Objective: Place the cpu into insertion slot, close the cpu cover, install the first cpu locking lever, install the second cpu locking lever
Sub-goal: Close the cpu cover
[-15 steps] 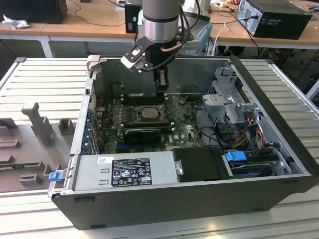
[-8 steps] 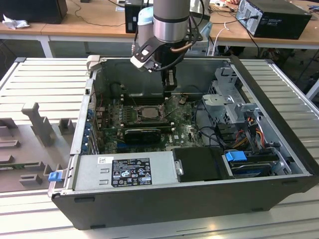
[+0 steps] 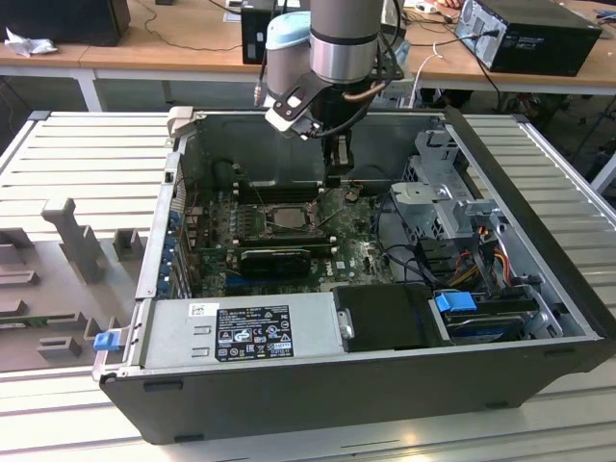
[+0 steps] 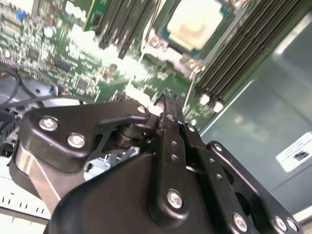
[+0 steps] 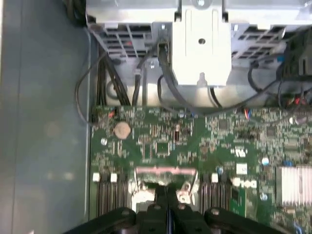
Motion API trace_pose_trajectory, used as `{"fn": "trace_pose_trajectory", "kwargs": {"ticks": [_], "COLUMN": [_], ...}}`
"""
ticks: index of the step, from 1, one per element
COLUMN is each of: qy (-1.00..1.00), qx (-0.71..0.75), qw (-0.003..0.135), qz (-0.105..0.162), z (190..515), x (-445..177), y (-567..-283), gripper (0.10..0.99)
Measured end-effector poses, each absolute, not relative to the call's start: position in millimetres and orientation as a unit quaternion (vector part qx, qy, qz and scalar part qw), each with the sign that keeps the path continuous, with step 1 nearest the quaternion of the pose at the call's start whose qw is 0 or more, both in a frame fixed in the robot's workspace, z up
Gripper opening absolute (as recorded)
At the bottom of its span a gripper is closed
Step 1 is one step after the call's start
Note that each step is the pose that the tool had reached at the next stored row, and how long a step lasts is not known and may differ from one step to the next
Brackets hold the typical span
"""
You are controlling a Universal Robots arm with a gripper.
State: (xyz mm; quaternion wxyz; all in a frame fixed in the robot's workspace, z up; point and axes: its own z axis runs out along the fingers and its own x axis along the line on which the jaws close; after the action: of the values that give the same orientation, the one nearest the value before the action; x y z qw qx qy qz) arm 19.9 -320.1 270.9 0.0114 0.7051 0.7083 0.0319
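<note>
In the exterior view the black two-fingered gripper [image 3: 339, 179] hangs over the green circuit board [image 3: 361, 252]. The square dark insertion slot with its silvery metal rim [image 3: 258, 216] lies just beside the jaws, toward the exterior view's left.

In the second wrist view the jaws stand closed, with nothing visible between them. The pale beige-silver square cpu [image 4: 197, 22] sits in the slot, just ahead of them.

In the first wrist view the jaws meet at the slot's near silvery edge; I cannot tell whether they touch it.
</note>
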Motion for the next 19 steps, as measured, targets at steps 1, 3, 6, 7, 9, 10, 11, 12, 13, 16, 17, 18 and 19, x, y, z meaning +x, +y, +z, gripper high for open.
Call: {"fn": "trace_pose_trajectory", "kwargs": {"ticks": [1,3,6,7,9,10,11,12,13,16,17,18,19], "qy": [0.708,0.709,0.709,0.709,0.709,0.709,0.709,0.709,0.709,0.709,0.709,0.709,0.709], "qx": [0.705,0.705,0.705,0.705,0.705,0.705,0.705,0.705,0.705,0.705,0.705,0.705,0.705], "qw": [0.011,0.011,0.011,0.011,0.010,0.010,0.010,0.009,0.009,0.007,0.007,0.006,0.006], "qz": [0.032,0.032,0.032,0.031,0.031,0.031,0.030,0.030,0.029,0.028,0.027,0.027,0.027], "z": [268,265,263,262,259,256,254,252,251,250,250,250,250], "x": [24,35,45,49,54,56,56,56,56,53,51,50,48], "y": [-320,-320,-320,-320,-320,-320,-320,-321,-323,-323,-323,-323,-323], "gripper": [0.106,0.106,0.106,0.106,0.106,0.106,0.106,0.106,0.106,0.106,0.106,0.106,0.106]}}
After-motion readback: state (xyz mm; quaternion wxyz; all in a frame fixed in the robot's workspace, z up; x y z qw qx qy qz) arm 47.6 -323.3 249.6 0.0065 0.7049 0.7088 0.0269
